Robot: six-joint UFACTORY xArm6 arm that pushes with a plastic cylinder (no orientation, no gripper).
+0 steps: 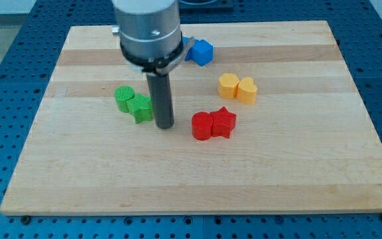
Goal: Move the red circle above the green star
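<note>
While the tip (164, 126) touches the green star (141, 108), grasping nothing, the red circle (202, 126) lies apart toward the view's right.

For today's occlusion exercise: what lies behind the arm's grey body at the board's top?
A blue block shows to the view's right of the grey body. Its left part is covered, so its full shape, and anything else behind there, cannot be seen.
</note>
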